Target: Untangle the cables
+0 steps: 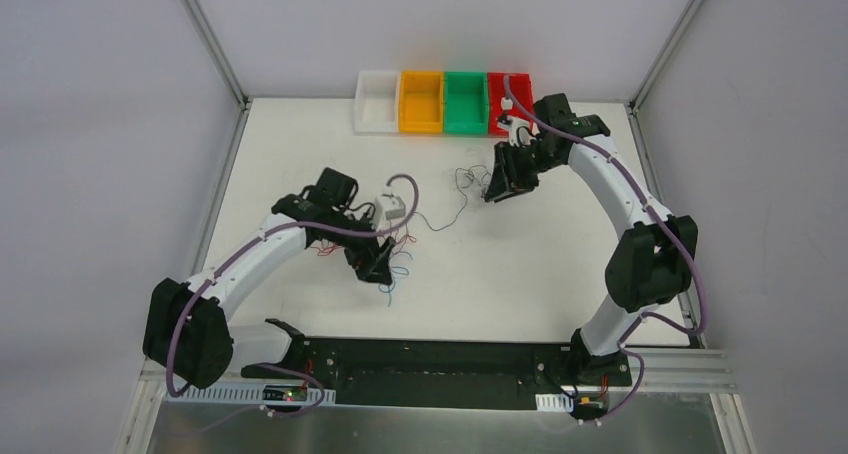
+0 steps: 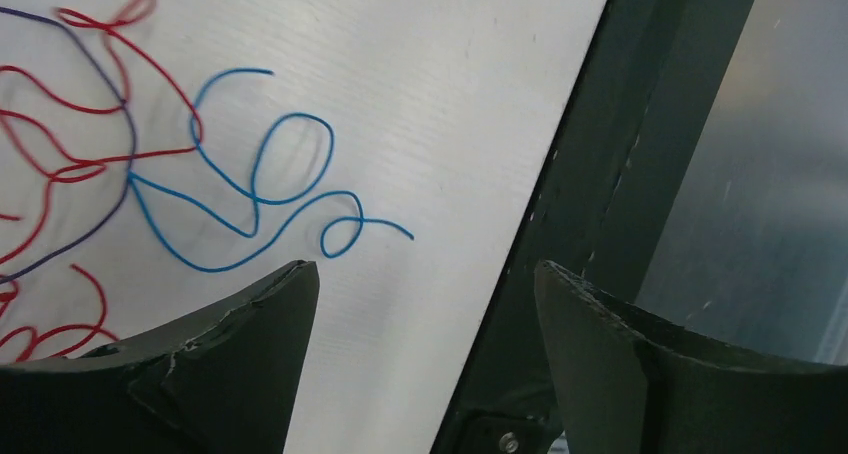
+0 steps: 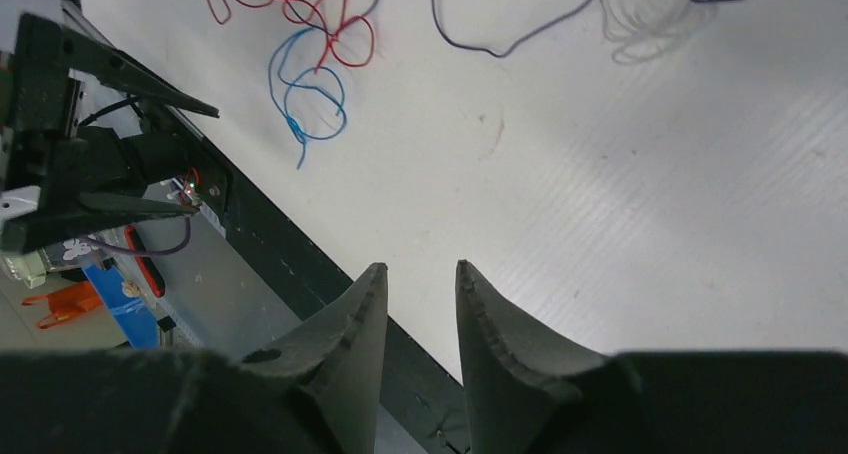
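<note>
Currently left end effector (image 2: 425, 274) is released, fingers spread wide with nothing between them, and it looks low over the desk (image 1: 520, 274). In the wrist view the blue cable (image 2: 256, 179) lies just ahead of one fingertip and off to that side, curled in several loops. Beyond it is the red cable (image 2: 160, 154), which crosses the blue at one end. A thin dark cable (image 2: 128, 144) runs through the same crossing. So the knot is ahead and to the side of this end effector, not under it.

The right end effector (image 3: 420, 269) has its fingers nearly together, with a narrow gap and nothing held. Red and blue are far ahead of it. The dark cable and some pale loops (image 3: 640, 19) are ahead too, all well apart from its tips.

Step in hand, my read: get blue out of red. To do it well:
- Shift the left end effector over the free blue tail, away from the crossing.
- Pinch only that strand, flat to the desk.
- Drag it slowly away from the red.

Risk: the wire is far thinner than the fingers, so it is easy to miss or to catch two at once.
</note>
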Robot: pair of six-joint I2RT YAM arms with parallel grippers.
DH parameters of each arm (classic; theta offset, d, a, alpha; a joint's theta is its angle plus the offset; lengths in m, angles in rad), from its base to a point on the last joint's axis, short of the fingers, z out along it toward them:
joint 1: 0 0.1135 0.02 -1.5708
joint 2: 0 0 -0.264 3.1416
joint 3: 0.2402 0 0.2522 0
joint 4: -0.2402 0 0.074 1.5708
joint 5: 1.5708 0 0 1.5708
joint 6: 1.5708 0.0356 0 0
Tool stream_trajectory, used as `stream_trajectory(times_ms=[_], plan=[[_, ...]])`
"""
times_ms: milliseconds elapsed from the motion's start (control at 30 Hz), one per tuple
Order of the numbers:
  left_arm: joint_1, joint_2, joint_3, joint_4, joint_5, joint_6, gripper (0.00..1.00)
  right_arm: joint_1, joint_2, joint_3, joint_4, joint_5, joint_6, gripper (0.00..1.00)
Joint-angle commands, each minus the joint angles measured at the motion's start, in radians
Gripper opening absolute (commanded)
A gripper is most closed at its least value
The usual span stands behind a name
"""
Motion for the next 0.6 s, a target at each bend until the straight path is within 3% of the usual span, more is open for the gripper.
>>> stream_trajectory(times_ms=[0,400,567], plan=[[-0.133,0.0,-0.066,-0.001,-0.179,0.278,0.84,-0.05,-0.052,-0.024,-0.011,0.022,-0.032,0.35],[-0.263,0.096,-0.051,0.051,-0.127,0.859,0.86,-0.105,-0.055,-0.006,-0.106,-0.013,-0.069,0.36],[-0.286,0.218,-0.002,0.073,-0.192,0.957,0.83,-0.135,-0.058,0.018,-0.139,-0.028,-0.071,0.35]])
